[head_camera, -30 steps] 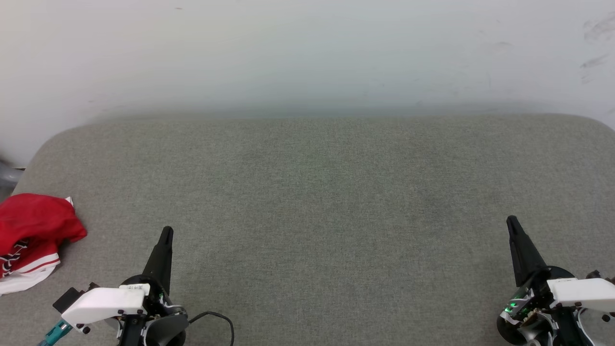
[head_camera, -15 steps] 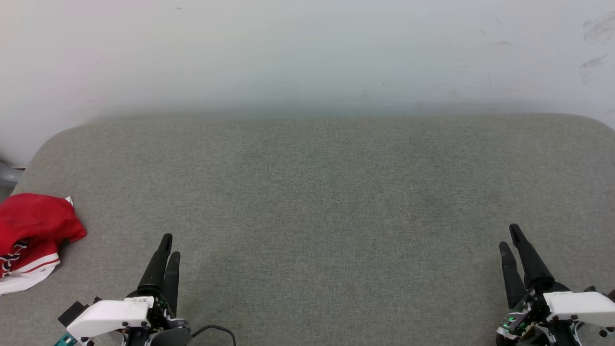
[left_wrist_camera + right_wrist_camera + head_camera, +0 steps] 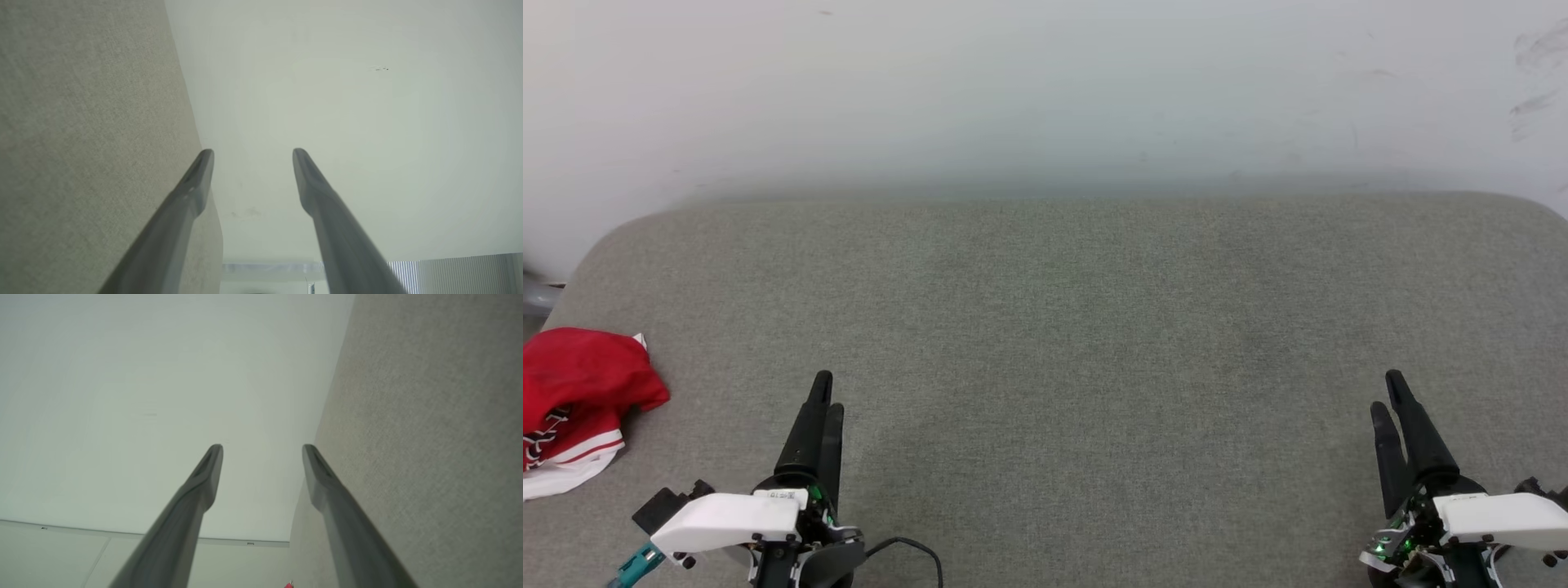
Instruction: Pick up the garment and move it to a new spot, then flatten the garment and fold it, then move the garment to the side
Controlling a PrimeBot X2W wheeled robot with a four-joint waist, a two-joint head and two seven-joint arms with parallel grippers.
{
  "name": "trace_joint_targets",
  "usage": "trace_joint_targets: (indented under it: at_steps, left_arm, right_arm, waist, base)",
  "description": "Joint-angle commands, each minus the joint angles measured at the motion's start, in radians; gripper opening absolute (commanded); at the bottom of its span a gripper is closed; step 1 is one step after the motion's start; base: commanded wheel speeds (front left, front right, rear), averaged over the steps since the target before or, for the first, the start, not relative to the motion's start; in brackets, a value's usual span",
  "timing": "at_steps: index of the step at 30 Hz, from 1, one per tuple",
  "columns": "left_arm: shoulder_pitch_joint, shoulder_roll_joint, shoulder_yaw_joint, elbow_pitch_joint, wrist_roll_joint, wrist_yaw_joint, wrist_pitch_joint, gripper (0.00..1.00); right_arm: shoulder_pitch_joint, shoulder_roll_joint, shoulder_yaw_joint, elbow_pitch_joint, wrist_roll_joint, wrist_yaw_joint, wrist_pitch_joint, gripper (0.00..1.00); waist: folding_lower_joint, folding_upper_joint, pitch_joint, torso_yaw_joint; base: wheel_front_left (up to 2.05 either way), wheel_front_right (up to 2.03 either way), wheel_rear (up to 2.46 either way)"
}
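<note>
jaws on both arms stand spread and empty over the near edge of the desk (image 3: 1045,327), the crumpled red jersey (image 3: 580,380) lying at its left edge, so pickup, flattening and folding all look undone.

Soft, even, fairly bright light. The head view is sharp; a faint shadow lies on the grey fabric surface (image 3: 1094,327) beside the left gripper (image 3: 829,394). In both wrist views the near fingers (image 3: 179,204) look slightly blurred
</note>
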Motion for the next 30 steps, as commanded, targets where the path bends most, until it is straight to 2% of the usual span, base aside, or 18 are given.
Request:
trace_joint_targets:
  at_steps: [1,10,30]
  left_arm:
    - [-0.015,0.012,-0.015,-0.032,0.020,0.000,-0.012,1.00]
    - [-0.014,0.015,-0.041,-0.081,0.149,0.000,-0.052,1.00]
    - [-0.004,0.007,-0.053,-0.106,0.579,0.000,-0.125,1.00]
  right_arm:
    - [-0.009,-0.011,0.007,-0.027,-0.030,0.000,-0.012,1.00]
    - [-0.008,-0.020,0.027,-0.070,-0.223,0.000,-0.050,1.00]
    - [0.005,-0.030,0.050,-0.116,-0.772,0.000,-0.123,1.00]
  waist:
    - [0.0000,0.0000,0.001,0.000]
    - [0.0000,0.0000,0.004,0.002]
    - [0.0000,0.0000,0.005,0.009]
  base:
    - [0.00,0.00,0.00]
    - [0.00,0.00,0.00]
    - [0.00,0.00,0.00]
